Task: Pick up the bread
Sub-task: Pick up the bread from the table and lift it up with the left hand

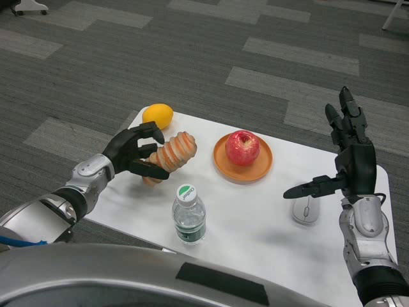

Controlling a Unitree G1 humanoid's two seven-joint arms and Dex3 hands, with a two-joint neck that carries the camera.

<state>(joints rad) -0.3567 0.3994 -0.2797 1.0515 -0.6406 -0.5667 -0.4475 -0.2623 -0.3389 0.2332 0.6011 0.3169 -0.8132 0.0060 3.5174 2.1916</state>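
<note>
1. The left robot hand (135, 152), black and many-fingered on a silver forearm, gripped the ridged, orange-brown loaf of bread (171, 155), its fingers wrapped around the loaf's lower left end.
2. The bread sat tilted, its free end pointing up and to the right, over the left part of the white bench (255, 217); whether its lower end touched the surface could not be told, since the fingers covered it.
3. The right robot hand (348, 160) was raised above the right side of the bench with its fingers spread wide and upright, thumb stretched out to the left, holding nothing.
4. A smooth yellow lemon (158, 116) lay at the far left corner of the bench, just behind the left robot hand and the bread.
5. A round orange plate (220, 163) rested near the middle of the far edge, to the right of the bread and apart from it, and a shiny red apple (242, 148) sat on it.
6. A clear plastic water bottle with a white and green cap (188, 214) stood upright near the front edge, in front of the bread.
7. A white computer mouse (305, 210) lay on the right part of the bench, below the outstretched thumb of the right robot hand.
8. Grey striped carpet floor (192, 57) surrounded the bench.
</note>
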